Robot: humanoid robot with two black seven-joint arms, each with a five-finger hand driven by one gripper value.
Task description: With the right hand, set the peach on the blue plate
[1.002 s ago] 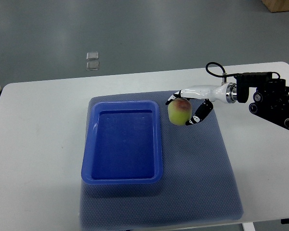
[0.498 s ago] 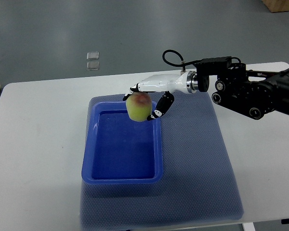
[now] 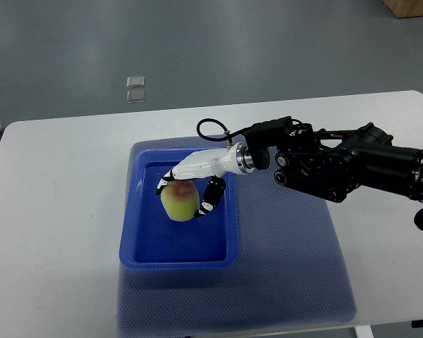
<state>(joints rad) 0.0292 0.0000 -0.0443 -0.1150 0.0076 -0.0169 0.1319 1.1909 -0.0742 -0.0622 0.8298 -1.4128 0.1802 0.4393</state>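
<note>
A yellow-green peach point(image 3: 180, 203) with a red top is held in my right hand point(image 3: 185, 197), whose white and black fingers are curled around it. The hand holds the peach inside the blue plate point(image 3: 141, 239), a deep rectangular tray, over the middle of its floor. I cannot tell whether the peach touches the floor. My right arm point(image 3: 338, 165) reaches in from the right edge across the mat. My left arm is not in view.
The blue plate lies on a blue-grey mesh mat point(image 3: 289, 260) on a white table point(image 3: 49, 211). Two small clear squares point(image 3: 135, 89) lie on the grey floor beyond the table. A brown box corner point(image 3: 412, 7) shows at the top right.
My right hand carried the peach left from the mat over the plate's far right rim, then down into the middle of the plate. The arm has stretched further left.
</note>
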